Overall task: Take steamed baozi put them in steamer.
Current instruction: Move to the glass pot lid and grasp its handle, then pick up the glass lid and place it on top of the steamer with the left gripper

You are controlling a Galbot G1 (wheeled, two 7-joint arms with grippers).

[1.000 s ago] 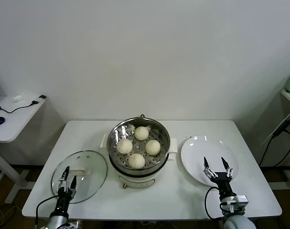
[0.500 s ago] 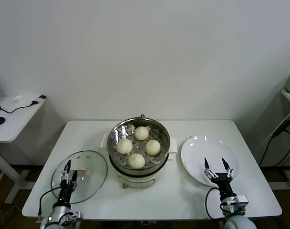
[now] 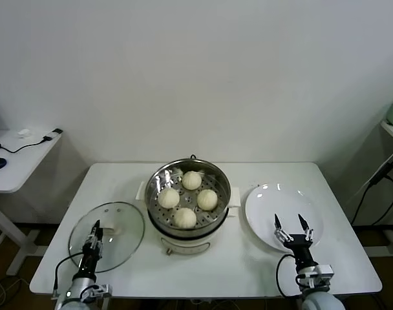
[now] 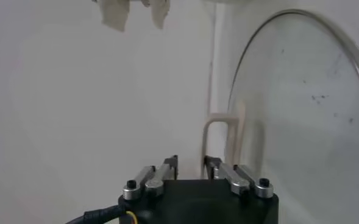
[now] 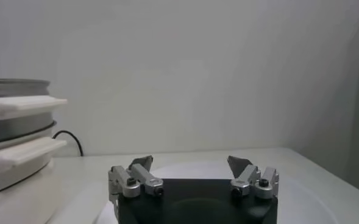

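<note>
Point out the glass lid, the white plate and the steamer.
glass lid (image 3: pixel 122 240): head view, on the bare glass right of its handle.
white plate (image 3: pixel 274 201): head view, on the bare far part of its face.
steamer (image 3: pixel 220 181): head view, on the steel wall at its right side.

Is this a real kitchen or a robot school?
Probably a robot test room, not a kitchen. A plain white table against a bare wall holds only a steamer with four baozi, a glass lid and a white plate. A desk with cables stands beside.
</note>
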